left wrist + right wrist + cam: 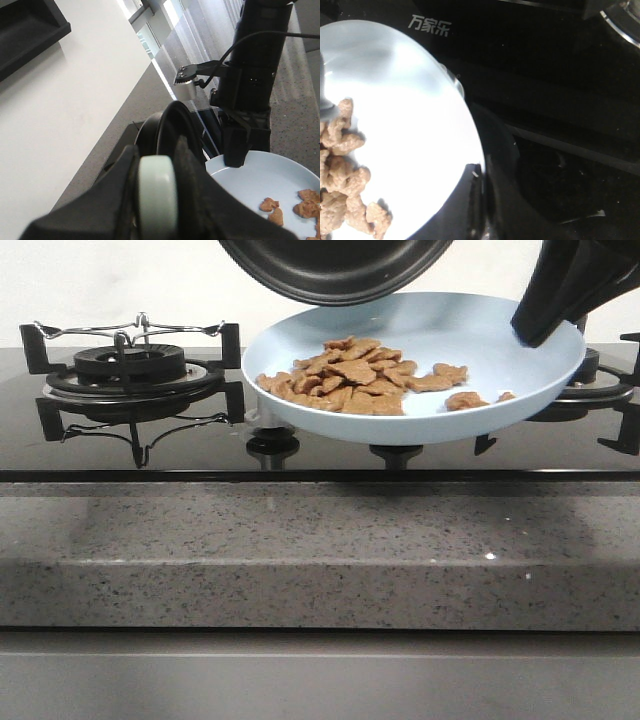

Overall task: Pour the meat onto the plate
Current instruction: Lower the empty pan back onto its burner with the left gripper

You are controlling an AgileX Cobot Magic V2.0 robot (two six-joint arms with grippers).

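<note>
Gripping the far right rim of the pale-blue plate (pixel 420 340), our right gripper (pixel 540 325) comes down from the upper right of the front view with its black fingers clamped over the edge, holding the plate in the air above the black glass stove (pixel 200 445), tilted so its near-left side sits lower. Our left gripper (pixel 157 200) is closed on a pale, rounded handle (pixel 157 197), and the black frying pan (pixel 335 265) hangs just above the plate's back rim, its underside towards the front camera. White characters reading 万家乐 (pixel 429 25) are printed on the stove glass beside the plate in the right wrist view. On the plate lies the meat (pixel 355 375), small flat orange-brown chunks heaped in a loose band running left to right across the lower half, with a few pieces apart towards the right. At the left of the stove stands a gas burner (pixel 130 365) under its black grate, and in front runs the speckled grey stone counter edge (pixel 320 550).
</note>
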